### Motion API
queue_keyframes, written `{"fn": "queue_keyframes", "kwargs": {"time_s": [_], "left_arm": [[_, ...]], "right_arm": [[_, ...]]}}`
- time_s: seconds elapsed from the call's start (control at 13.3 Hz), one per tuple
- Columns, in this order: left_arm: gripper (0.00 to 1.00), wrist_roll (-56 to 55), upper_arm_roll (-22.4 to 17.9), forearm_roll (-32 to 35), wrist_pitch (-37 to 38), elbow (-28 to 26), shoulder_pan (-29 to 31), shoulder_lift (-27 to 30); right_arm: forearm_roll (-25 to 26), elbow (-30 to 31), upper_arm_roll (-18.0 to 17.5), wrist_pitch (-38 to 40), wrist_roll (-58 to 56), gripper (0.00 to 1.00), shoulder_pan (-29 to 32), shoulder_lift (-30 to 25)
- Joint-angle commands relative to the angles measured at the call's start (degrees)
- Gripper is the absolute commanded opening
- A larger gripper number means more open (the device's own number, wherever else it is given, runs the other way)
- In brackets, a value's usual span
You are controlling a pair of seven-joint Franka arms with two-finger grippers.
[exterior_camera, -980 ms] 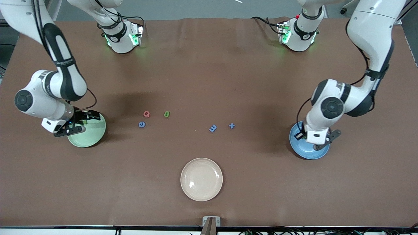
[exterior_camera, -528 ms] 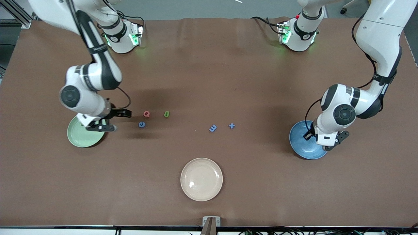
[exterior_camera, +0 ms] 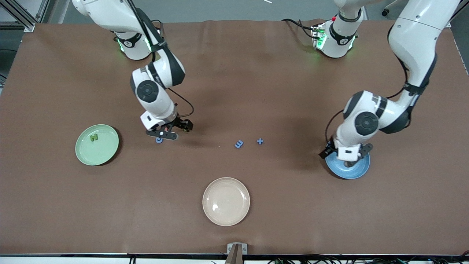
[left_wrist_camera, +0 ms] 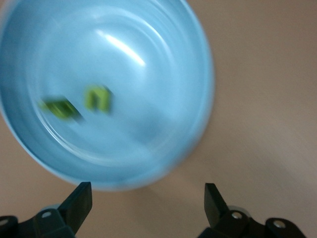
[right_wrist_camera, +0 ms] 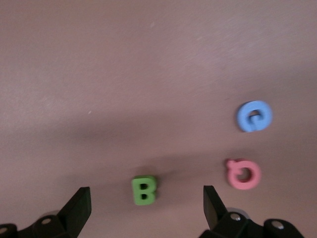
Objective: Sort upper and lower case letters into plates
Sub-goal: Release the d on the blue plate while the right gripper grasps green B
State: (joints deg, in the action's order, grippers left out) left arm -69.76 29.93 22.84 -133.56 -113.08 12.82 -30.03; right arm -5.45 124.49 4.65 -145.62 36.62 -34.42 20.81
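Observation:
The pale green plate [exterior_camera: 106, 150] lies toward the right arm's end and holds a green N [exterior_camera: 94, 138]. My right gripper [exterior_camera: 168, 131] is open and empty over a group of letters. In the right wrist view a green B [right_wrist_camera: 144, 190] lies between its fingertips [right_wrist_camera: 79, 204], with a pink Q [right_wrist_camera: 243, 174] and a blue round letter [right_wrist_camera: 254, 116] beside it. The blue plate [exterior_camera: 361, 169] lies toward the left arm's end. My left gripper [exterior_camera: 348, 158] is open and empty over its rim. The left wrist view shows the blue plate [left_wrist_camera: 148, 59] holding two green letters [left_wrist_camera: 99, 98].
A cream-beige plate [exterior_camera: 226, 216] lies nearest the front camera at the table's middle. Two blue pieces, an m-like letter [exterior_camera: 239, 144] and a cross-shaped one [exterior_camera: 259, 141], lie between the two arms. In the front view the blue round letter [exterior_camera: 158, 140] peeks out under my right gripper.
My right arm has swung from over the green plate to over the Q, B and blue letter, uncovering the N in the plate. My left gripper shifted slightly over the blue plate.

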Motion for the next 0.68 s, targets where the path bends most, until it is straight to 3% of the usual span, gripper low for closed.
{"fn": "queue_keyframes", "kwargs": {"time_s": [0.0, 0.15, 0.38, 0.6], "left_arm": [[1.0, -6.1, 0.2, 0.7, 0.6, 1.5, -5.7, -0.2], [0.99, -12.5, 0.2, 0.6, 0.6, 6.1, -11.7, -4.0], [0.95, -21.5, -0.3, 1.0, 0.6, 13.3, -19.2, -9.7], [0.86, -25.4, -3.5, 0.9, 0.6, 17.4, -26.2, -12.6]], "right_arm": [[-0.2, -0.6, 0.7, -2.2, 0.8, 1.0, -1.0, 2.2], [-0.2, -0.6, 0.6, -2.9, 0.8, 0.95, -1.3, 3.3], [-0.2, -0.6, 0.6, -4.0, 0.8, 0.74, -2.1, 4.8], [-0.2, -0.5, 0.6, -4.0, 0.9, 0.67, -2.3, 5.6]]}}
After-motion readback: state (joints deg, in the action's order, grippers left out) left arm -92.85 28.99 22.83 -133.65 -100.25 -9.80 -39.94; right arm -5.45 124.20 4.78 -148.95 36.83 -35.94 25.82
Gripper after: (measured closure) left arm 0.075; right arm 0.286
